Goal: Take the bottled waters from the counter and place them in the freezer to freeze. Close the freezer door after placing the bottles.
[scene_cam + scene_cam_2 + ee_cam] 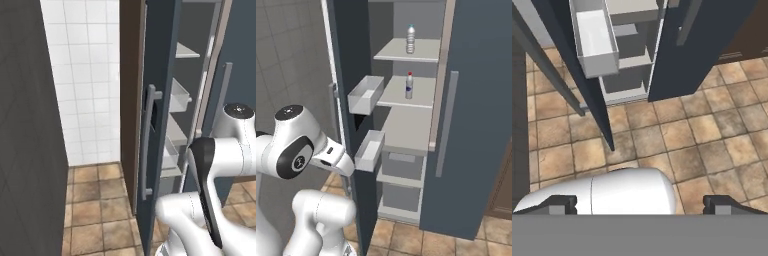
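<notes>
You see both bottled waters (410, 39) upright on freezer (406, 125) shelves, teal-capped above red-capped (409, 85). Freezer door (348, 100) stands ajar at 9 o'clock, top cut off. Pincer (640, 205) released, empty, tips barely visible.

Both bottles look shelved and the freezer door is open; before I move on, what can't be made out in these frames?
- Bottled waters: too small in the right base view to read labels.
- Freezer top: cut off by the upper edge there.
- Freezer door control panel: the left base view sees the door nearly edge-on.
- Gripper: only its tips show in the hand view, wide apart, holding nothing.
</notes>
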Controlling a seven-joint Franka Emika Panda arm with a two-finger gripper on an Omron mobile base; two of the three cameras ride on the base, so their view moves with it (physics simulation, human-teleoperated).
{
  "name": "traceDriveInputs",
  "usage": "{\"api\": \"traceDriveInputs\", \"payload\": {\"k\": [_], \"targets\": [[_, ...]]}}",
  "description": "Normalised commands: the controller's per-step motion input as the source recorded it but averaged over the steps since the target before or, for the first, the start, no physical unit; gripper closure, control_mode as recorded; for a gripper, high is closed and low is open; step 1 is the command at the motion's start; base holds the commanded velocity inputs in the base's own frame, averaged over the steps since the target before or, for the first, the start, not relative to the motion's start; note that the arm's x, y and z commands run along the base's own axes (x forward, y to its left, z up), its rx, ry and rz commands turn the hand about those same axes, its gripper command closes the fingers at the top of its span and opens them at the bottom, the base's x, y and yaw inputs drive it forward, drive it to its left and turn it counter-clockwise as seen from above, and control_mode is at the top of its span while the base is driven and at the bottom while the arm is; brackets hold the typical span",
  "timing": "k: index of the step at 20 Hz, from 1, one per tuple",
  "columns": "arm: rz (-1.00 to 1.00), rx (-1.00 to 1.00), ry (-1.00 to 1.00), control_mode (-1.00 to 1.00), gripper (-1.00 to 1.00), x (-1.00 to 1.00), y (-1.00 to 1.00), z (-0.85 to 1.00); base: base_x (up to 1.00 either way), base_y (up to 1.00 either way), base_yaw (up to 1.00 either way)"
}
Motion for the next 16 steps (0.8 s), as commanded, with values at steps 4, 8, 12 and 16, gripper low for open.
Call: {"api": "traceDriveInputs", "payload": {"k": [4,8,12,16], "targets": [[0.0,0.0,0.0,1.0,-1.0,0.0,0.0,0.0,0.01,0.36,0.0],[0.0,0.0,0.0,1.0,-1.0,0.0,0.0,0.0,0.24,0.26,0.0],[0.0,0.0,0.0,1.0,-1.0,0.0,0.0,0.0,0.2,0.13,0.0],[0.0,0.0,0.0,1.0,-1.0,0.0,0.0,0.0,0.24,0.06,0.0]]}}
